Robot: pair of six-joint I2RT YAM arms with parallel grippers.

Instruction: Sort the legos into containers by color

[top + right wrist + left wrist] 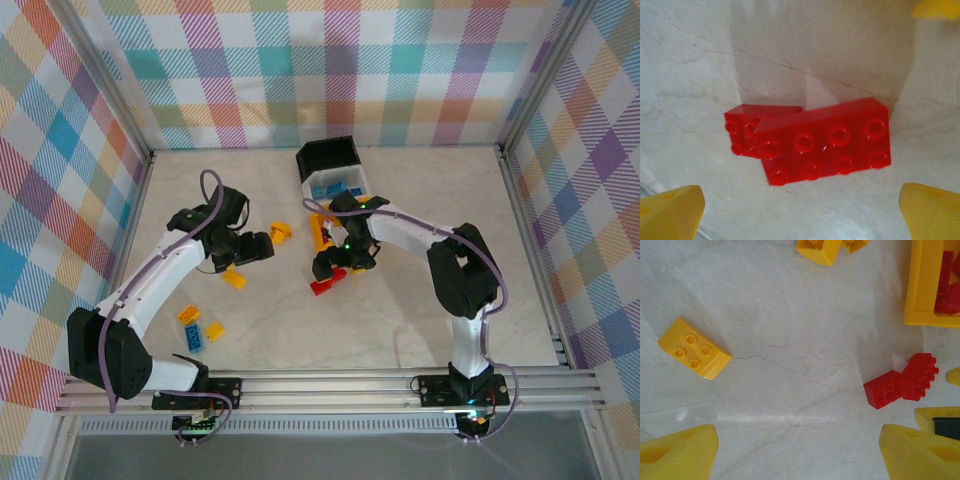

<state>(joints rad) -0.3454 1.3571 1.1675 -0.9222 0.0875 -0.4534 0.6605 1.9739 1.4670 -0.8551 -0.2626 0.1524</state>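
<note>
my right gripper (801, 212) hangs low over the table (690, 50), yellow fingers spread wide with nothing between them. just past the tips two red legos (825, 147) lie touching, the long eight-stud one leaning against a smaller one on its left. my left gripper (799, 455) is spread open too, and empty, with a yellow four-stud lego (695, 354) lying beyond it. from above, the black bin (330, 155) sits farthest. next comes the white bin (352, 178) holding blue legos (330, 188). the yellow bin (925, 285) holds more red legos (945, 287).
</note>
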